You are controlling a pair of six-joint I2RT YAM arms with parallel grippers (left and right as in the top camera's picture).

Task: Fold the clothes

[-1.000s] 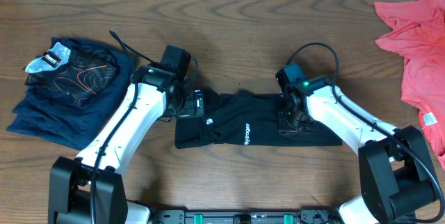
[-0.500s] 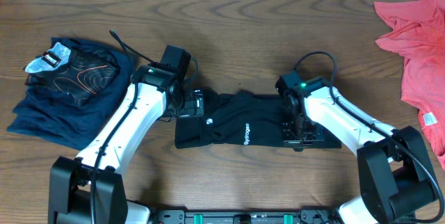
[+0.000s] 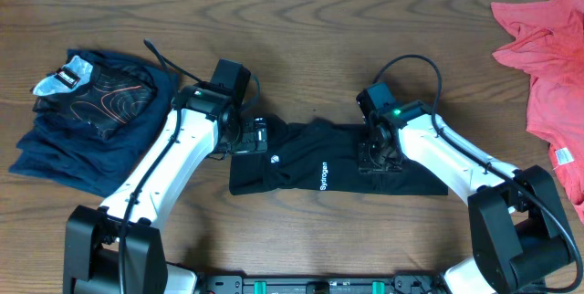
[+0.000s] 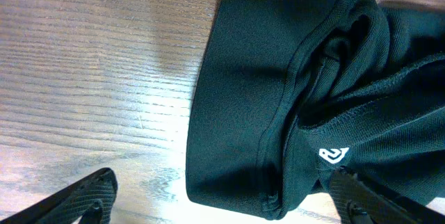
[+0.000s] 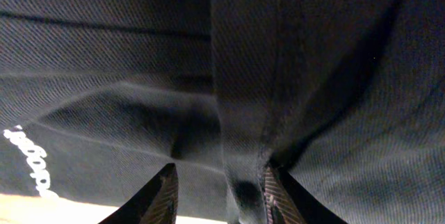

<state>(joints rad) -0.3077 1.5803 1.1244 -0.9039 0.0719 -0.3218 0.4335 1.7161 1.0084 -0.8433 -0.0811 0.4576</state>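
- Overhead view: the black T-shirt (image 3: 315, 171) lies as a narrow folded band across the middle of the table (image 3: 301, 38), between the 2 arms, with its white lettering (image 3: 323, 177) facing up.
- At the band's left end, the left gripper (image 3: 258, 137) hovers with its jaws spread wide, holding nothing. In the left wrist view its fingertips (image 4: 83, 195) flank the rounded fold edge near the white emblem (image 4: 332, 156), a stance that appears suited to taking that end.
- On the right half of the band, the right gripper (image 3: 377, 157) sits low against the cloth. The right wrist view shows its jaws partly apart, astride a raised ridge of fabric. Whether they pinch the ridge or merely straddle it cannot be told.
- Both ends are attended at once, probably because the next fold brings 1 end over the other. The puckers near the centre suggest the band needs smoothing first.
- To the left, a black garment with red lines (image 3: 105, 102) rests on a navy-blue garment (image 3: 55, 152), and a coral garment (image 3: 547, 66) lies at the right edge. All 3 lie well apart from the working area, likely to keep it unobstructed.
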